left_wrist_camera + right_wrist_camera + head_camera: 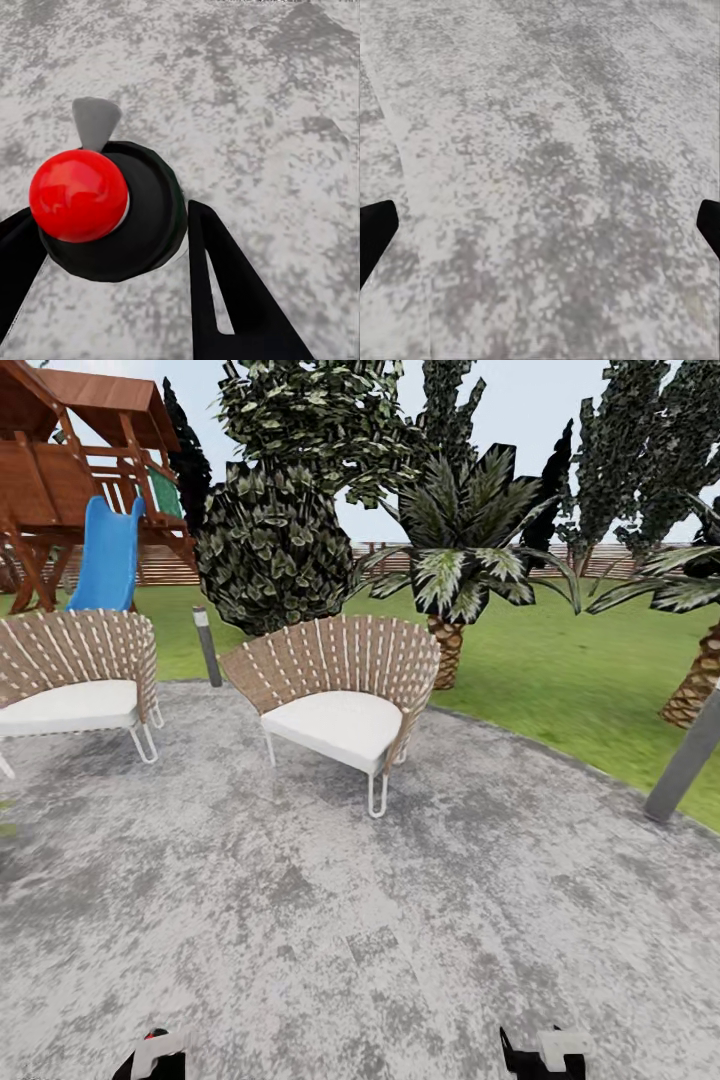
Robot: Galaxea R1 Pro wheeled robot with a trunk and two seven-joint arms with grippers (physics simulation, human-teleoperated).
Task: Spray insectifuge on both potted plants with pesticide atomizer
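Your left claw point(112, 255) points down at the stone patio point(255, 90), fingers spread around a red-topped black knob point(79, 195). Right claw point(540, 225) likewise, spread wide, empty.

left chair point(70, 680) cut by frame edge, right palm point(695, 610) cropped, grey post point(686, 758) top cut off

Two spread black fingers point(225, 292) flank a red-topped black round object point(112, 214) above mottled grey stone point(255, 90).

Patio point(400, 940) mottled grey/white; chairs point(340, 690) brown w/ pale stripes, white seats; slide point(108, 555) blue; lawn point(560, 660) green; ball point(78, 195) red.
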